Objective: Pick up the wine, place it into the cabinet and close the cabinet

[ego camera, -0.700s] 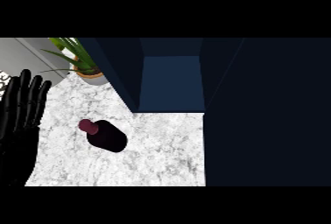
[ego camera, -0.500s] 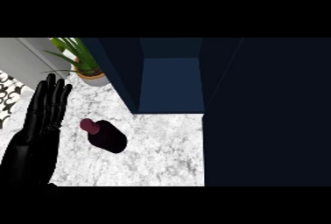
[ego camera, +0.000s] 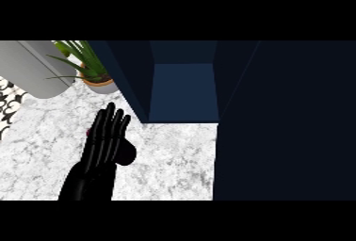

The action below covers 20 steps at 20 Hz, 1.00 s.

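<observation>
Marble counter (ego camera: 167,160) bore the wine bottle (ego camera: 125,153), mostly hidden beneath our left hand (ego camera: 103,139), whose fingers lay straight and together, not yet curled round it. Grasping, placing in the open cabinet (ego camera: 184,89) and closing it all remained.

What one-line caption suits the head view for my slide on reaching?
Left hand, fingers straight, over the wine on the counter, beside the open cabinet.
</observation>
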Available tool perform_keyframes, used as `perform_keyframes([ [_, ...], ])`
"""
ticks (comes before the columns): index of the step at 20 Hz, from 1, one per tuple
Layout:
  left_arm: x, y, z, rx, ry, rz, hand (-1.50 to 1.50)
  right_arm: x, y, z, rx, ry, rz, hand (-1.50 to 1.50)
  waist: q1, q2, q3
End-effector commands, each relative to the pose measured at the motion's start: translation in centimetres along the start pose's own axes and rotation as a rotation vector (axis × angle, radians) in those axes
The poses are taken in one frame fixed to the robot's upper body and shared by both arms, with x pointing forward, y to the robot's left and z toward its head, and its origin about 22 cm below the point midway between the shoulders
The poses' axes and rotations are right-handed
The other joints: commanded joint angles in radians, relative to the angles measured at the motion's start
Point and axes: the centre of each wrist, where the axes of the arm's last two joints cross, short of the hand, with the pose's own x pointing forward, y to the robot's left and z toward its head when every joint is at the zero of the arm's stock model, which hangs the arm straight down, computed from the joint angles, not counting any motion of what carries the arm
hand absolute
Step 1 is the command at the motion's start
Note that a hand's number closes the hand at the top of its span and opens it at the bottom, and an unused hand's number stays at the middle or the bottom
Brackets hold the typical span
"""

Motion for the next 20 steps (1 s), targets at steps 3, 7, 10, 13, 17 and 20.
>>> perform_keyframes([
  [3,2.7,-3.3,1.4,0.001,0.016,0.057,-1.5,3.3,0.1,1.5,0.045,0.023,-0.004,-1.5,0.004,-0.001,0.0],
  [7,3.1,-5.9,0.9,0.005,0.005,0.071,-1.5,3.0,1.4,-0.2,0.039,0.027,-0.026,-1.5,0.006,0.0,0.0],
  [10,4.1,-6.1,2.8,0.003,-0.006,0.064,-1.5,5.5,0.9,0.1,0.03,0.03,-0.017,-1.5,0.01,-0.001,0.0],
  [13,5.7,-5.7,1.7,0.032,-0.008,0.07,-1.5,5.9,2.1,1.4,0.034,0.016,-0.022,-1.5,0.005,-0.001,0.0],
  [17,6.3,-7.1,0.3,0.067,0.01,0.083,-1.5,4.4,2.2,-1.4,0.034,0.027,-0.019,-1.5,0.006,0.0,0.001],
  [20,6.2,-6.2,0.4,0.102,0.006,0.066,-1.5,7.0,2.1,1.1,0.045,0.017,-0.002,-1.5,0.002,-0.001,0.0],
])
